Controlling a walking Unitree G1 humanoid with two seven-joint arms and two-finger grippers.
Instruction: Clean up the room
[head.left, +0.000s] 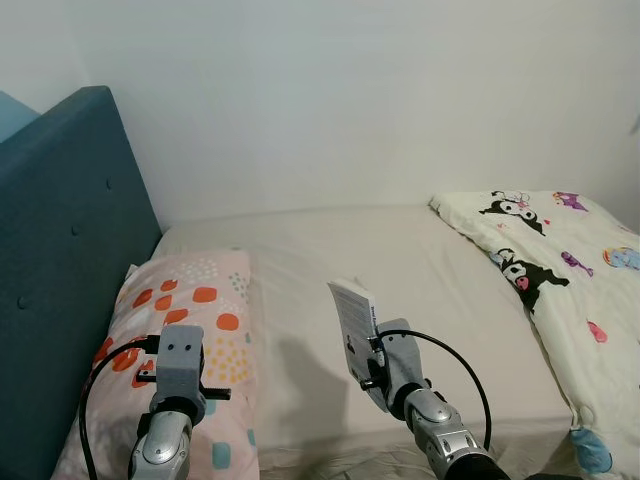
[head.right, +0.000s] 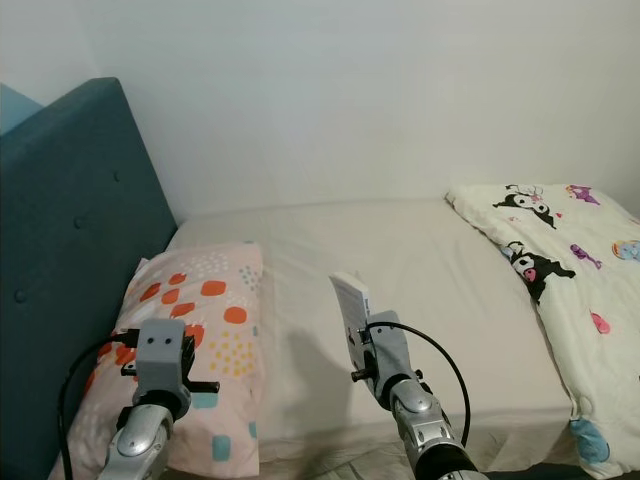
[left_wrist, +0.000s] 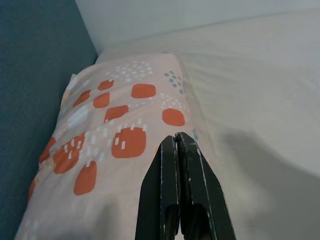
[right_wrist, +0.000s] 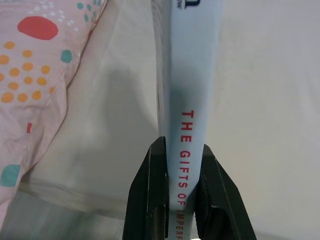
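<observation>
Right gripper (right_wrist: 182, 165) raised over the bed (head.left: 440, 270), fingers clamped on an upright pale book (head.left: 353, 322), left gripper (left_wrist: 176, 145) pressed closed, poised above the spotted pillow (head.left: 200, 310)

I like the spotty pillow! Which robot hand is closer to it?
Left. The left gripper, fingers shut, hovers right above the pink pillow with orange spots. The right gripper sits over the bare beige sheet beside it, clamping a white book.
</observation>
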